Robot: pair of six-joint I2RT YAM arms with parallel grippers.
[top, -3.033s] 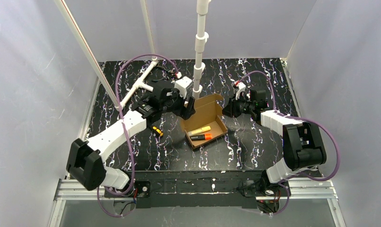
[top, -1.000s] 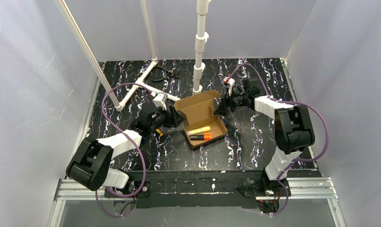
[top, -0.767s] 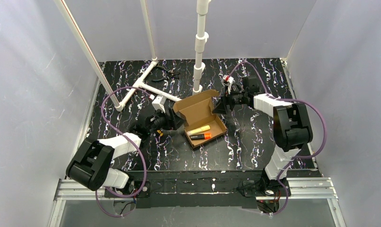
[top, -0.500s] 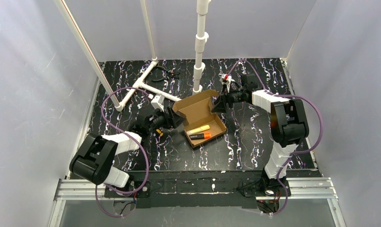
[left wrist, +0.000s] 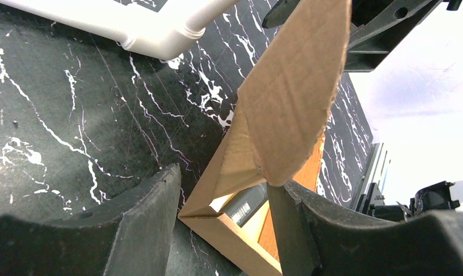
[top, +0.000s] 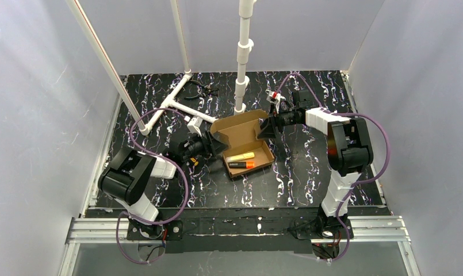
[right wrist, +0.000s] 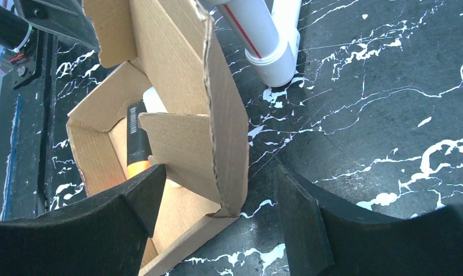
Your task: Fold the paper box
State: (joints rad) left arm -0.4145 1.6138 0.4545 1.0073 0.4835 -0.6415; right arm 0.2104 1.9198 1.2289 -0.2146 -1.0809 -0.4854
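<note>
Flanking paper box (top: 241, 130) low: left claw (top: 211, 143), right claw (top: 267, 127).

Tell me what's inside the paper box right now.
Inside the paper box lie two markers: a yellow marker and, beside it, an orange-and-black marker. Its raised lid leans back from the tray, so the whole inside can be seen.

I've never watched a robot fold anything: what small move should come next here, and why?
Probably close the left gripper on the lid's side flap: it stands open astride that flap, and the paper box has its lid raised, not yet shut.
</note>
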